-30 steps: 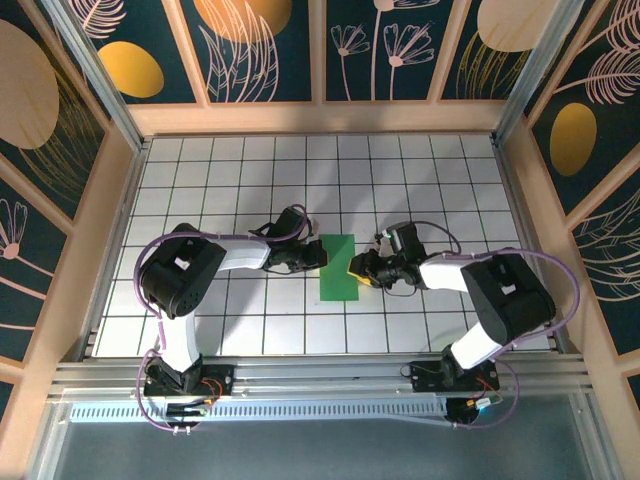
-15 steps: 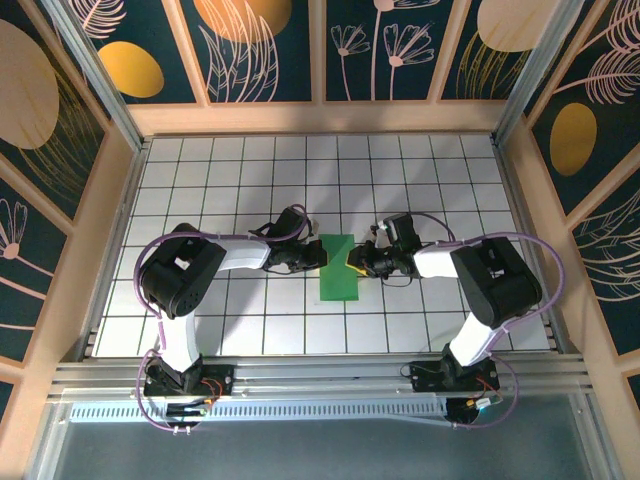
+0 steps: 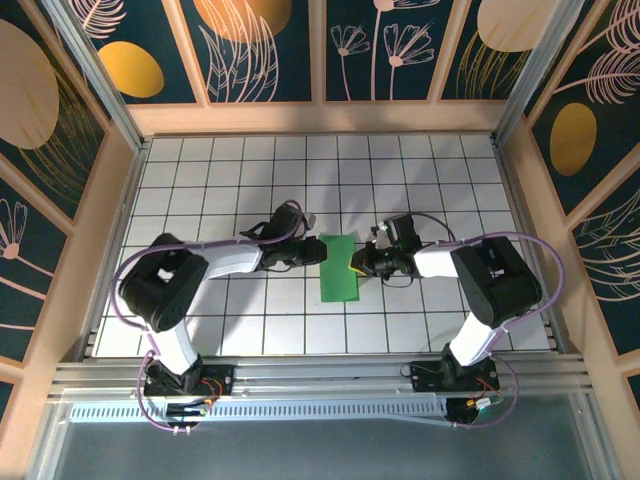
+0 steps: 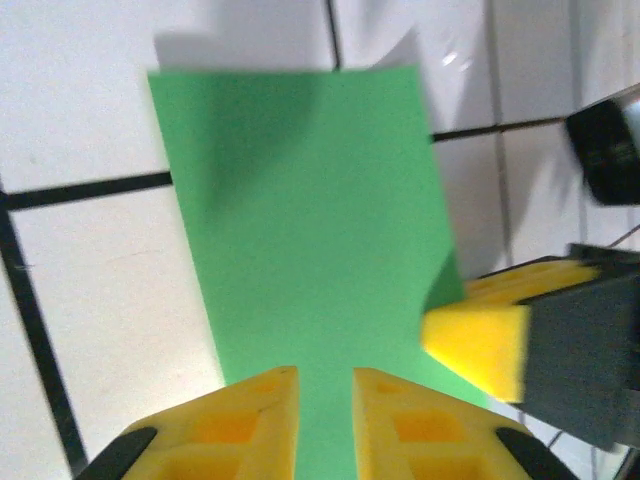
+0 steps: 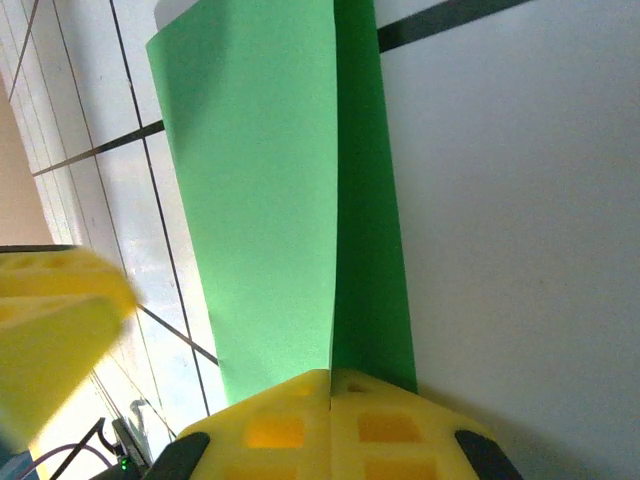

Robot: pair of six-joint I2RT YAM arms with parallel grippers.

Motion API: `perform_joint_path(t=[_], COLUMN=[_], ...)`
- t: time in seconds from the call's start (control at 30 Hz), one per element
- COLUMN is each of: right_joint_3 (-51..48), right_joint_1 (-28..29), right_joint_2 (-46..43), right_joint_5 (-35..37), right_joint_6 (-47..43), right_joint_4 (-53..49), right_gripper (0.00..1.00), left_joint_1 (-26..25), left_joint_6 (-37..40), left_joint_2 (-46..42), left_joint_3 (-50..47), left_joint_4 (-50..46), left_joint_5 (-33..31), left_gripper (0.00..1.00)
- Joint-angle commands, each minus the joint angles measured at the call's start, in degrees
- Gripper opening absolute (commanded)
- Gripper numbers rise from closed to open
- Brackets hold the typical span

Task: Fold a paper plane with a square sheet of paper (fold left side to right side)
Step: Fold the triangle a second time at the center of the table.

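- The square sheet of paper [image 3: 338,270] lies on the white tiled table [image 3: 250,180], just right of the middle of the overhead view. It is doubled over into a tall, narrow green strip, slightly tilted.
- The left gripper [image 3: 318,253] reaches in from the left of that view and meets the strip's left edge near its upper end.
- The right gripper [image 3: 355,263] reaches in from the right and meets the strip's right edge at about the same height, so the two grippers face each other across the paper.
- In the left wrist view, the paper [image 4: 310,230] runs from the upper centre down to the bottom of the frame.
- There the left gripper [image 4: 325,405] sits at the bottom edge, its two yellow jaws parted by a narrow slit with green showing through. The jaws rest over the paper and nothing is clamped between them.
- At the right of the same view, the right gripper's fingers [image 4: 478,347] rest their yellow tip on the paper's right edge.
- In the right wrist view, the paper [image 5: 260,200] fills the upper left and centre. A lighter top layer covers a darker strip that shows along its right side.
- The edge of the top layer runs straight down to the right gripper [image 5: 330,385] at the bottom of the frame.
- That gripper's jaws are pressed fully together with no gap, and their tips touch the paper's near edge. I cannot tell whether a layer is pinched between them or the tips merely bear on it.
- A blurred yellow finger [image 5: 60,320] of the left gripper sits at the lower left of that view.
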Motion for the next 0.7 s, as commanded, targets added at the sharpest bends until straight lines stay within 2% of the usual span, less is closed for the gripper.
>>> perform_joint_path(t=[0.0,0.13,0.3,0.5,0.67], right_joint_3=[1.2,1.5,1.7,1.7,2.0], right_joint_1=[-0.2,0.0,0.0,0.0,0.2], right_joint_2=[-2.9,-3.0,-3.1,-3.9,-3.9], right_joint_5=[0.2,-0.2,0.6,1.6,1.7], right_joint_6=[0.8,2.3,3.7,5.0,5.2], right_joint_4=[-1.8,-2.9,-4.1,-4.5,-4.9], right_gripper=[0.01,0.01,0.01,0.00,0.00], left_joint_1=[-0.9,-4.8,-14.1,-24.9,-30.3], left_joint_6=[4.9,10.7,16.7,21.9,25.4], left_joint_2=[-7.1,-12.2,-14.8,-12.1,-5.5], left_joint_3=[-1.7,-2.6,-2.4,0.3,5.7], left_joint_4=[-1.1,-5.3,-9.5,-12.4,-15.8], left_joint_5=[-4.6,-9.5,-18.7,-30.2,-37.4], left_gripper=[0.25,0.33,0.45,0.57,0.64])
